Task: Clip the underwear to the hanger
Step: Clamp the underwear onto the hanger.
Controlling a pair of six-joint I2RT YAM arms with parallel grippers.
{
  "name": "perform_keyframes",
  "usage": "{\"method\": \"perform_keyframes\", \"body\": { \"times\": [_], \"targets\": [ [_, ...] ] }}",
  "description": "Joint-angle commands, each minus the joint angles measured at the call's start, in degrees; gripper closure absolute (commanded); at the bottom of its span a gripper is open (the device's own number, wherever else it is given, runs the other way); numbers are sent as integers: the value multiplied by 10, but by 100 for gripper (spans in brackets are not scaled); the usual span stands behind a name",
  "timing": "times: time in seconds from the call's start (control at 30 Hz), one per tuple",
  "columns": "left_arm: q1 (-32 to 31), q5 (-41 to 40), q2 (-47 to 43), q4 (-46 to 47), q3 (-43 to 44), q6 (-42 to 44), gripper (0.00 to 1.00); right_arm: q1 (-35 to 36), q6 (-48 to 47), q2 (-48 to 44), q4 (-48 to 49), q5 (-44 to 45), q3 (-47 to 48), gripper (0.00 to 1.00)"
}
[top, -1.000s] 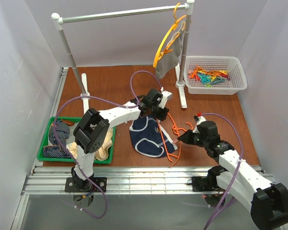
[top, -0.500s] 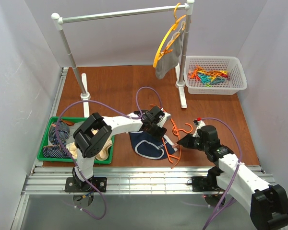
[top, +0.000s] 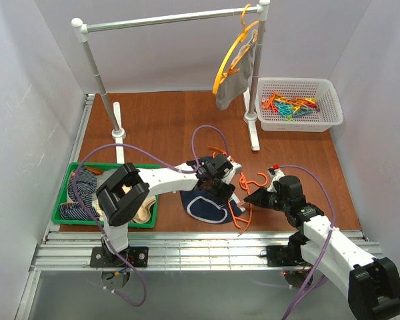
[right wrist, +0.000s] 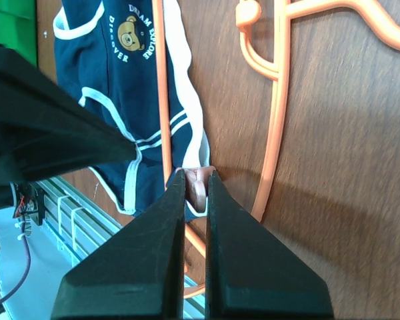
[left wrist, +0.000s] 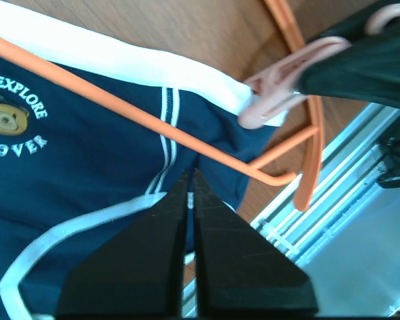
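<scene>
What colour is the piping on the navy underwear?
The underwear has white piping; the left wrist view shows it best.

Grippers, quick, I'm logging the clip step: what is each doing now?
Left gripper: shut, tips over the underwear.
Right gripper: shut on pink clip.

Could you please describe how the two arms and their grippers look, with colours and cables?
The left arm and the right arm have white link shells and black joint housings. A thin purple cable loops along each. The left gripper and the right gripper have matte black, wedge-shaped fingers that taper to narrow tips.
</scene>
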Motion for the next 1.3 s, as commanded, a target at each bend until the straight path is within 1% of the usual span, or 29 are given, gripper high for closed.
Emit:
{"method": "perform_keyframes", "body": {
  "times": [0.0, 0.07, 0.13, 0.17, 0.2, 0.23, 0.27, 0.33, 0.4, 0.47, 0.5, 0.53, 0.63, 0.67, 0.83, 1.0, 1.07, 1.17, 1.2, 1.27],
  "targets": [
    [-2, -40, -52, -9, 3, -24, 94, -2, 5, -6, 19, -8, -2, 99],
    [-2, -69, -49, -38, 29, -42, 93, -3, 6, -9, 19, -11, -1, 99],
    [-2, -93, -40, -73, 51, -59, 98, -2, 7, -12, 19, -13, 2, 99],
    [-2, -121, -34, -91, 80, -77, 100, -2, 8, -16, 19, -14, 1, 99],
    [-2, -131, -17, -108, 99, -86, 100, -2, 8, -18, 19, -15, 1, 99],
    [-2, -142, -6, -142, 117, -93, 100, -3, 7, -19, 19, -18, 2, 99],
    [-2, -163, 5, -158, 151, -110, 100, -3, 6, -18, 19, -19, 2, 99],
    [-3, -179, 35, -188, 173, -127, 94, -2, -4, -16, 19, -24, 2, 99],
    [-3, -181, 51, -201, 197, -144, 94, -1, -13, -5, 19, -28, 1, 99],
    [-4, -186, 70, -208, 203, -157, 89, -2, -22, 5, 36, -39, 2, 99],
    [-4, -193, 76, -210, 209, -170, 85, -1, -25, 12, 41, -42, 2, 99],
    [-4, -195, 80, -218, 212, -176, 73, -2, -27, 14, 43, -49, 4, 99],
    [-4, -212, 94, -231, 226, -201, 62, -2, -35, 20, 44, -55, 9, 99],
    [-8, -220, 97, -233, 229, -206, 61, -2, -36, 20, 44, -56, 9, 99],
    [-11, -230, 113, -232, 237, -234, 61, -2, -45, 24, 44, -77, 4, 99],
    [-11, -239, 131, -211, 252, -253, 66, -3, -51, 14, 38, -97, -5, 99],
    [-10, -244, 139, -213, 258, -260, 66, -2, -56, 13, 31, -102, -4, 99],
    [-11, -242, 154, -218, 256, -267, 69, -3, -72, 17, 25, -111, 5, 99],
    [-10, -243, 158, -218, 253, -272, 72, -2, -74, 20, 25, -114, 6, 99],
    [-11, -242, 167, -218, 256, -276, 76, -2, -80, 25, 25, -125, 4, 99]
  ]
}}
